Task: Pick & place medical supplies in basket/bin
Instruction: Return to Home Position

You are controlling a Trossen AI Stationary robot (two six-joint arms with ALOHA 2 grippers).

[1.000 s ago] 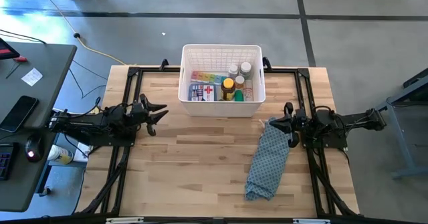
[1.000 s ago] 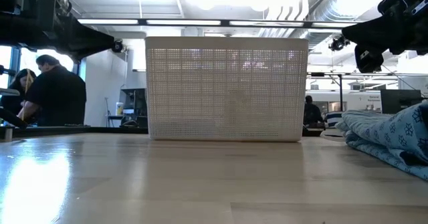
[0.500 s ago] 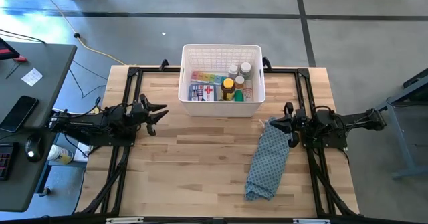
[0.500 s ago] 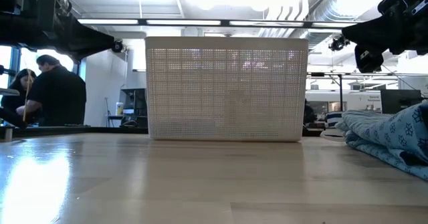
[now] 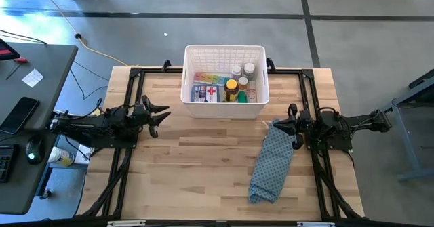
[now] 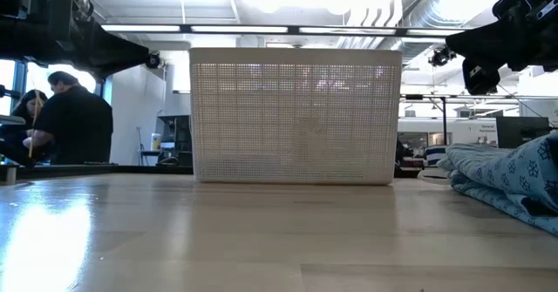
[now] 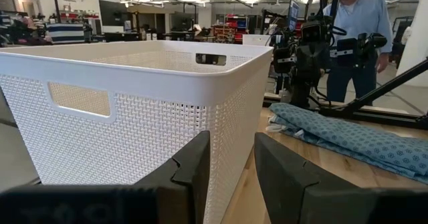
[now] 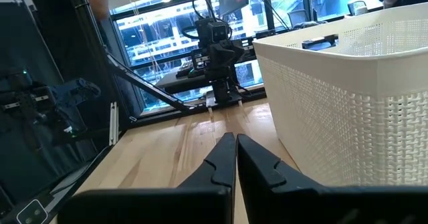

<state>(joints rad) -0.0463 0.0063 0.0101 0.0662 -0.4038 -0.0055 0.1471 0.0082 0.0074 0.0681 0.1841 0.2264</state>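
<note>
On the table (image 5: 203, 152) the basket (image 5: 224, 48) is sitting far-centre holding the supplies (image 5: 230, 88), the left gripper (image 5: 165, 116) is hanging open at left, and the right gripper (image 5: 277, 126) is hanging closed, empty, at right.

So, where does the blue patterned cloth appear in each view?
High view: blue cloth on the table's right half, diagonal.
Low view: at the right edge.
Left wrist view: on the table beside the white basket.
Right wrist view: not in it.
Shared landmark: the white basket.

Wooden table (image 5: 203, 159): basket (image 5: 224, 110), blue cloth (image 5: 273, 160)
</note>
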